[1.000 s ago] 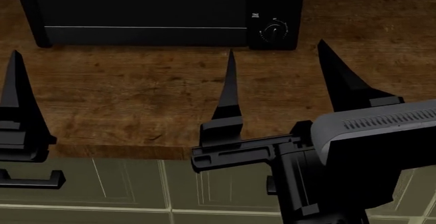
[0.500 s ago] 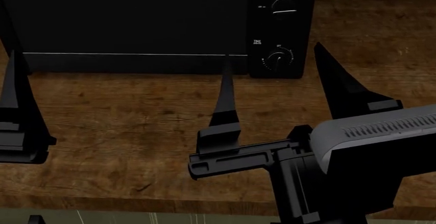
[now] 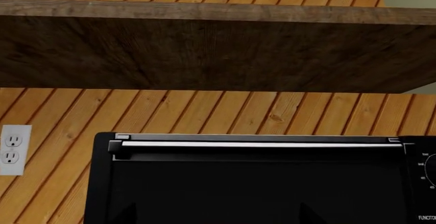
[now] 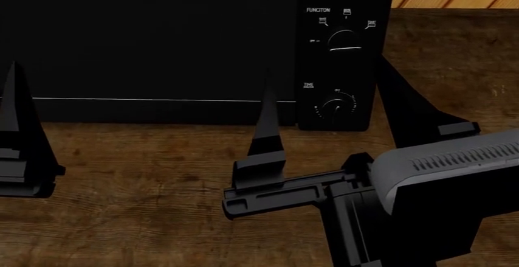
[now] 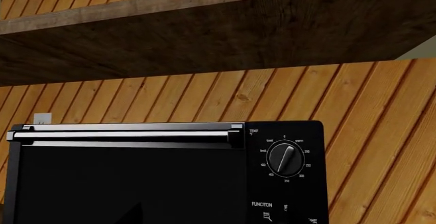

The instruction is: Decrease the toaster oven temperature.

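The toaster oven (image 4: 146, 48) is a large black box at the back of the wooden counter. Its side panel shows the FUNCTION knob (image 4: 344, 39) and the TIME knob (image 4: 334, 107); the top knob is cut off in the head view. The right wrist view shows that top knob (image 5: 284, 157), ringed with numbers and labelled TEMP, beside the door handle (image 5: 122, 134). My right gripper (image 4: 324, 66) is open and empty, its fingers straddling the panel a little in front of it. One finger (image 4: 16, 127) of my left gripper shows at the left. My left gripper (image 3: 218, 215) is open, facing the door.
The wooden counter (image 4: 162, 182) lies under both grippers. A thick wooden shelf (image 3: 204, 55) hangs above the oven. A white wall outlet (image 3: 14, 150) sits on the slatted wooden wall left of the oven.
The oven has slid down and grown larger in the head view. The counter's front edge and the cabinets have left the view. Both grippers hold the same open pose.
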Available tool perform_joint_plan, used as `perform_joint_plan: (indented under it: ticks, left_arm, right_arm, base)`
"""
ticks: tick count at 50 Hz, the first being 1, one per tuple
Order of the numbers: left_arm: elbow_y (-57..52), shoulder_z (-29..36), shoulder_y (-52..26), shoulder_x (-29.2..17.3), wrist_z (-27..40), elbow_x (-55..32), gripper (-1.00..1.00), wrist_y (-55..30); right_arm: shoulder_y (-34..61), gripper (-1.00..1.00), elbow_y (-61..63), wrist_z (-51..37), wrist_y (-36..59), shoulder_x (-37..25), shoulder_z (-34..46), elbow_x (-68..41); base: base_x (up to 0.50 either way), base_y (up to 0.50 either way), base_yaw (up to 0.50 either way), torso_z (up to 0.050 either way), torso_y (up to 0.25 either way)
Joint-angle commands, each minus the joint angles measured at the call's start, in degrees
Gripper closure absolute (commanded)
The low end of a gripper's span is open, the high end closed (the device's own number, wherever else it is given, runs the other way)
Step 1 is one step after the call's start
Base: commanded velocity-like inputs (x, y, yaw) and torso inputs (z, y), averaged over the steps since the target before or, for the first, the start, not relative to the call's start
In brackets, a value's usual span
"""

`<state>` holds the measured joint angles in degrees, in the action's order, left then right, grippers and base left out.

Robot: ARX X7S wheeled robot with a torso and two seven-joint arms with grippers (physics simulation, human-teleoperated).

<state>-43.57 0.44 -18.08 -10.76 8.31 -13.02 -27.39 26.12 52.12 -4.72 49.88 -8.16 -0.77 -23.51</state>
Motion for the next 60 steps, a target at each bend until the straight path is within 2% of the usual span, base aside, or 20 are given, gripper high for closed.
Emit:
perform_joint_plan:
  ticks: [1,37,60]
  left_arm:
    - [0.07,-0.02,0.21,-0.45,0.37,-0.62,-1.00,0.30]
    - [0.60,1.36,0.33,-2.21,2.71,-2.19,-1.00,1.36]
    - [1.49,1.11,0.89,-3.17,3.60,-3.76,-1.00,2.90]
  right_arm:
    - [-0.02,-1.00,0.27,-0.69,-0.08,-0.49,0.19,-0.92]
    - [0.12,-1.00,0.35,-2.55,0.43,-1.68,-0.62,-4.47]
    - [0.27,-1.00,-0.07,-3.67,-0.56,-2.50,1.10,-4.96]
  base:
    - [0.22,0.00,0.00,0.000,0.000]
    - [0.01,0.00,0.00,0.000,0.000]
    - [0.17,0.00,0.00,0.000,0.000]
